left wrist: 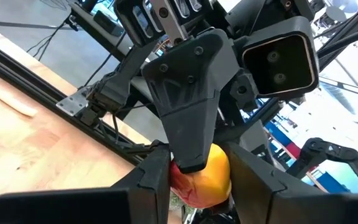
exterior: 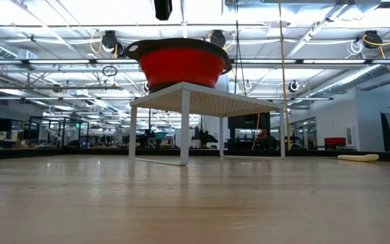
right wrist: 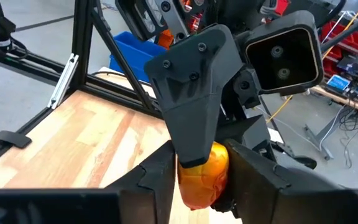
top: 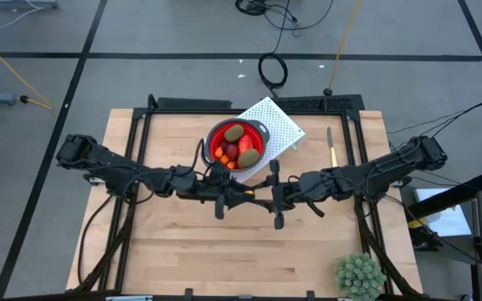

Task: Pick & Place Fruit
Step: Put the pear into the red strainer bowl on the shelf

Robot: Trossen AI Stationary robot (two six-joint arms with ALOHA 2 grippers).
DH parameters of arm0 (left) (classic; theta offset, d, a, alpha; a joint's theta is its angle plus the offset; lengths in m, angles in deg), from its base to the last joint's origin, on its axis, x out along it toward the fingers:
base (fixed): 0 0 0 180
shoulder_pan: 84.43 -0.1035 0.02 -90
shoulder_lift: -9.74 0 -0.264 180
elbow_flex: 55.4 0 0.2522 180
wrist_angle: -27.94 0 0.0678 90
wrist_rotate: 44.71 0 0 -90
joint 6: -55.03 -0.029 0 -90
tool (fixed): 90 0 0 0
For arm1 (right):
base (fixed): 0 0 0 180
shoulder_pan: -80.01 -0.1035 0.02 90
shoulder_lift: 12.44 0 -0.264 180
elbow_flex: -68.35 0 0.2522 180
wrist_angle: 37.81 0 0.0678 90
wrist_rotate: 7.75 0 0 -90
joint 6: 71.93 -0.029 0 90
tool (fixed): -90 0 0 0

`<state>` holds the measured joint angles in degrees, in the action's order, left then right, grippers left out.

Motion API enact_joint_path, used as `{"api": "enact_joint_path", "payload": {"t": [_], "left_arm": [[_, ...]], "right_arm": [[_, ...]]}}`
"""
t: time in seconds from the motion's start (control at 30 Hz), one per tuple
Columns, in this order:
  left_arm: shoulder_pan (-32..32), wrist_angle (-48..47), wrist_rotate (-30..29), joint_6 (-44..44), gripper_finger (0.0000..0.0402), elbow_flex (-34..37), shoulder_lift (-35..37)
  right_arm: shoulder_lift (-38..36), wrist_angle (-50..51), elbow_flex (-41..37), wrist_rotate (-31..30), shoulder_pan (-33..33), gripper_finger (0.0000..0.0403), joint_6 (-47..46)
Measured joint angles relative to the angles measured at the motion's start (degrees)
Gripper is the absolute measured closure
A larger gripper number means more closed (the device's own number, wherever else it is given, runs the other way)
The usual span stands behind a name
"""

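- Grey floor (top: pixel 48 33) is lying around my table, with dark lines crossing it.
- Black cables (top: pixel 273 68) are coiling on the floor beyond the table's far edge; a yellow cord (top: pixel 11 71) is trailing at my left.
- Wooden table top (top: pixel 191 251) is sitting inside a black frame (top: pixel 224 103).
- Ceiling strip lights (exterior: pixel 39 13) are glowing over beams and pipes.
- Distant desks and screens (exterior: pixel 59 129) are standing in the hall behind.
- Blue bin (right wrist: pixel 129 50) is resting beside the table.
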<state>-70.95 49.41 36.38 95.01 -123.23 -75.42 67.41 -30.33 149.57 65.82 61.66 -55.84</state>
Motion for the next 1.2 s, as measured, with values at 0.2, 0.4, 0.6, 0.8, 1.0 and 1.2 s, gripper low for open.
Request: {"api": "enact_joint_path", "payload": {"t": [0.2, 0.4, 0.6, 0.8, 1.0, 1.2], "left_arm": [[0.0, -0.8, -0.1, -0.1, 0.0276, 0.0, 0.0], [0.0, -0.9, -0.1, -0.1, 0.0275, 0.0, 0.0], [0.0, -1.3, 0.6, 0.0, 0.0275, 0.0, 0.0], [0.5, -3.0, 1.0, 0.0, 0.0275, 0.0, 0.0], [0.5, -3.3, 1.0, -2.0, 0.0275, 0.0, 0.0], [0.5, -1.9, -1.8, -11.0, 0.0275, 0.1, 0.0]], "right_arm": [[0.0, 1.0, 0.0, 0.0, -0.5, 0.0235, -0.5], [0.0, 1.4, 0.0, 0.0, -0.9, 0.0194, -3.0], [-0.6, 3.0, 0.0, -3.1, -1.5, 0.0175, -3.9], [-3.3, 5.6, 0.0, -4.7, -2.1, 0.0181, -4.2], [-8.0, 13.0, 0.0, -4.5, -2.1, 0.0199, -8.9], [-13.0, 23.0, 0.0, -4.4, -2.0, 0.0259, -13.1]]}}
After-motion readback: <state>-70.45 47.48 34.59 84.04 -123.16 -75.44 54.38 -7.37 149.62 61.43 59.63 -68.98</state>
